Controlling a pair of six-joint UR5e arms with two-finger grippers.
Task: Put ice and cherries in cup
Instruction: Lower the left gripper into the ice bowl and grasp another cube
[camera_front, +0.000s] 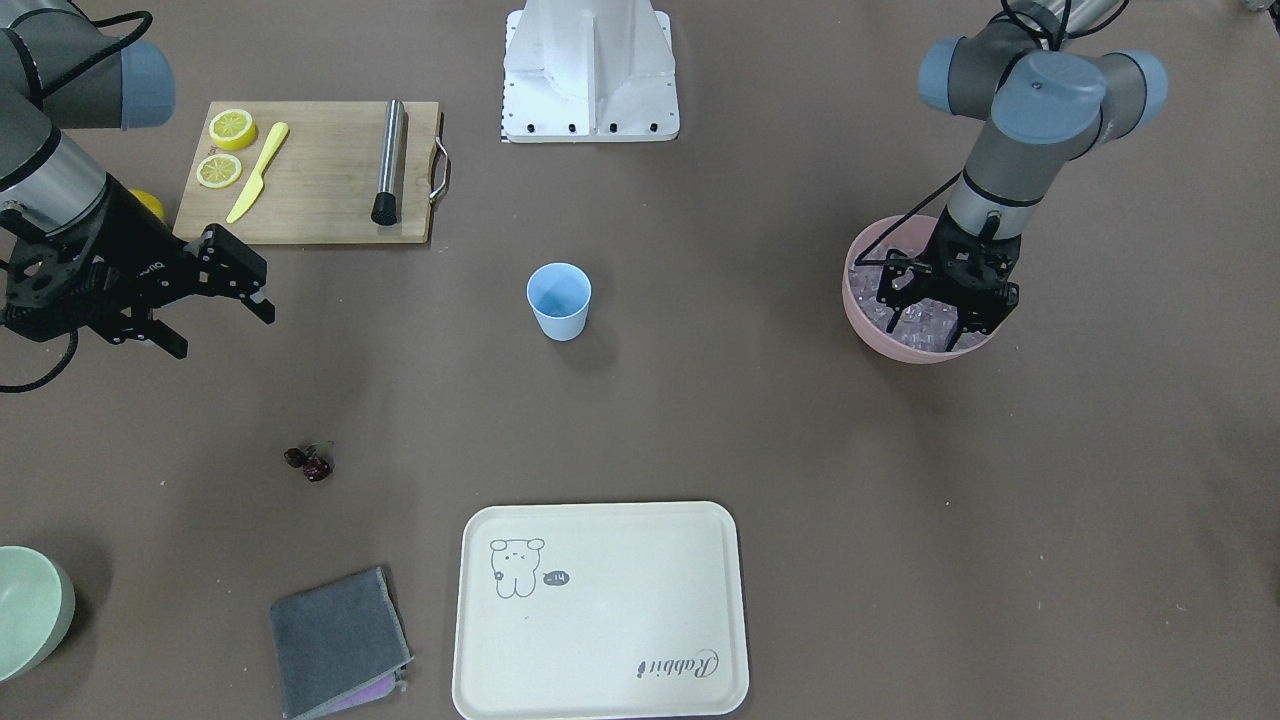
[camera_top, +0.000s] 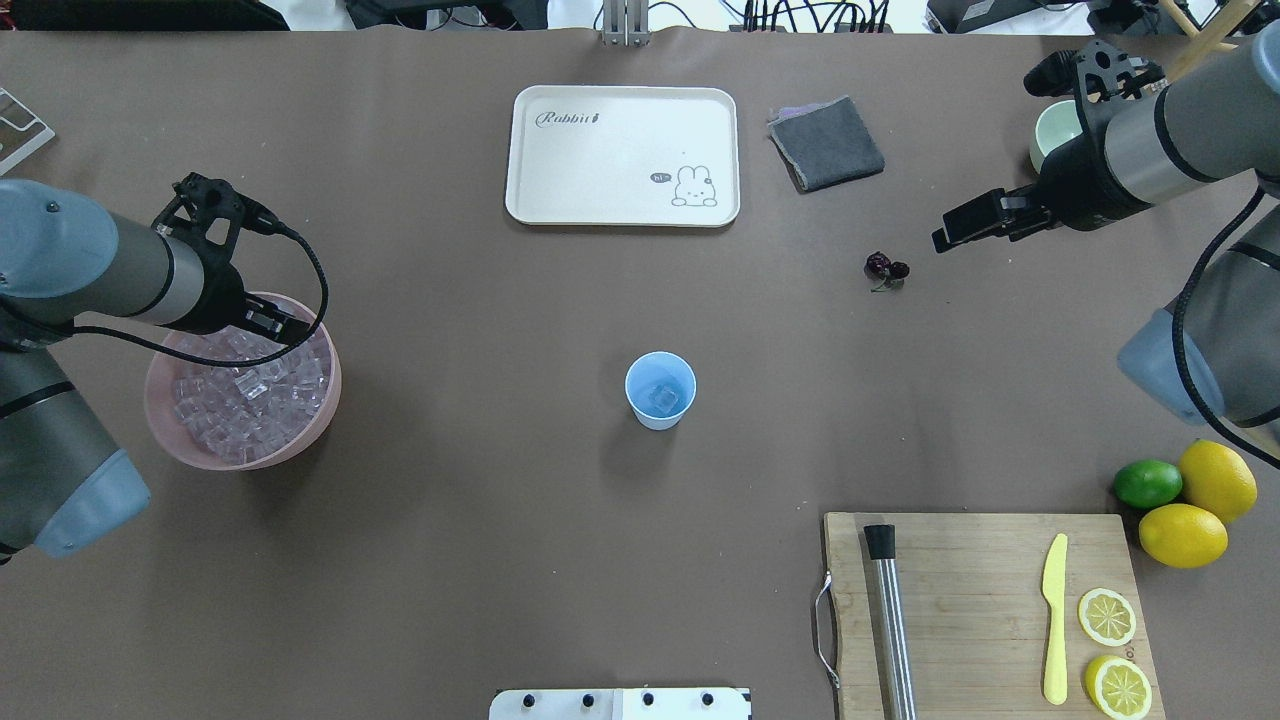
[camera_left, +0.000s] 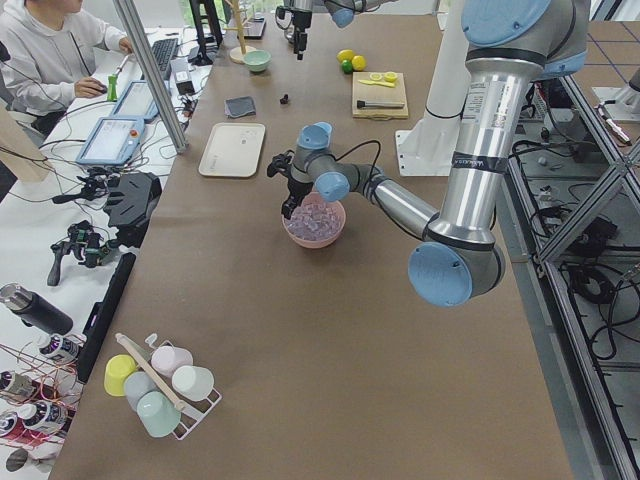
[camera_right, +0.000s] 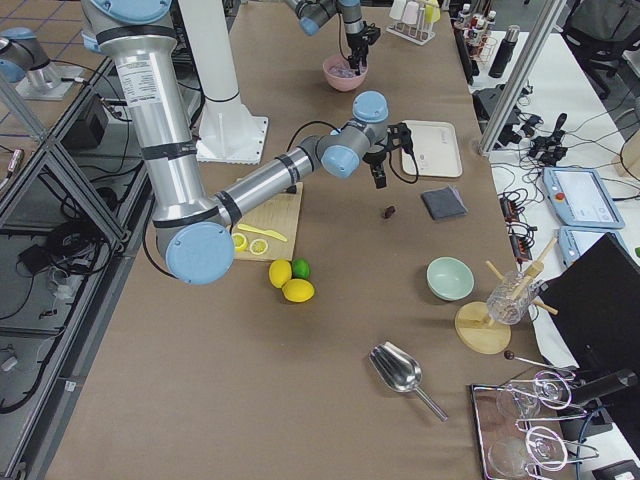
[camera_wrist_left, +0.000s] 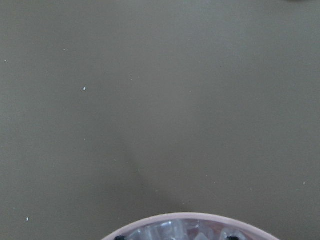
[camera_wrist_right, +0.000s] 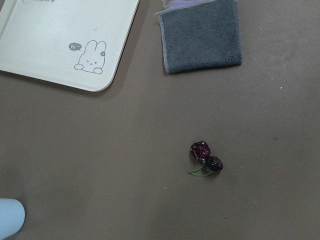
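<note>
Brown table. Bears cup at centre, cherries between cup and grey cloth, tray beside cloth, pink bowl at 1 end. At other end: green bowl, board, 2 lemons touching 1 lime.

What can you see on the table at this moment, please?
ice: many cubes, clear, in the pink bowl; one in the cup
cup: one, pale blue, table centre
pink bowl: one, robot's left
cherries: one pair, dark red, bare table
tray: one, cream, far side
cloth: one, grey, beside tray
cutting board: one, wooden, near right
muddler: one, steel, on board
knife: one, yellow, on board
cut lemons: two, yellow, on board
lemons: two, yellow, beside board
lime: one, green, beside lemons
green bowl: one, pale, far right
left gripper: black, open, in pink bowl
right gripper: black, open, near cherries
</note>
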